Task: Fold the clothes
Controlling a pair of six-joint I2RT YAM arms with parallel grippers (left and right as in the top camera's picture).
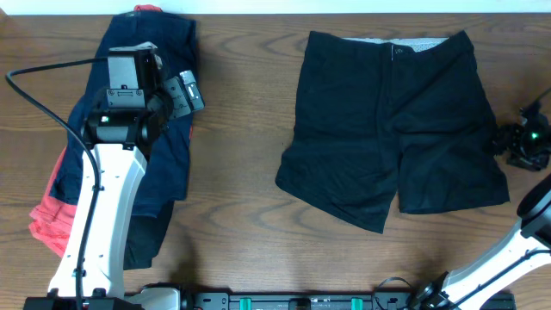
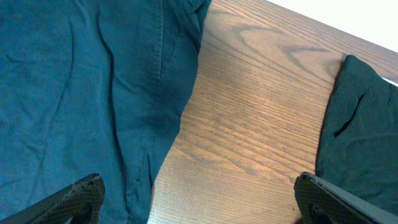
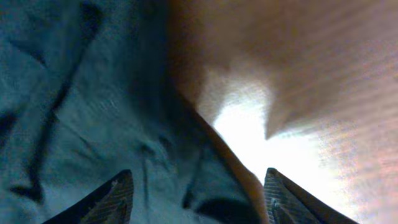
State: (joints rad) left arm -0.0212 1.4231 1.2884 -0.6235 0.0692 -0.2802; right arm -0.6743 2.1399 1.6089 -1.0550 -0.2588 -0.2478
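Note:
Black shorts (image 1: 392, 120) lie flat at centre right, waistband to the far side. My right gripper (image 1: 510, 142) is open at their right edge. In the right wrist view its fingers (image 3: 196, 199) straddle the hem of the shorts (image 3: 81, 112), close above the cloth. My left gripper (image 1: 188, 93) is open and empty over the right edge of navy shorts (image 1: 146, 120) on the pile at the left. In the left wrist view its fingers (image 2: 199, 199) span bare wood between the navy cloth (image 2: 74, 93) and the black shorts (image 2: 360, 124).
The left pile also holds a red garment (image 1: 50, 215) and a dark garment (image 1: 146, 237) under the navy shorts. A black cable (image 1: 39, 95) loops over the left side. A strip of wooden table (image 1: 241, 129) separates the pile from the black shorts.

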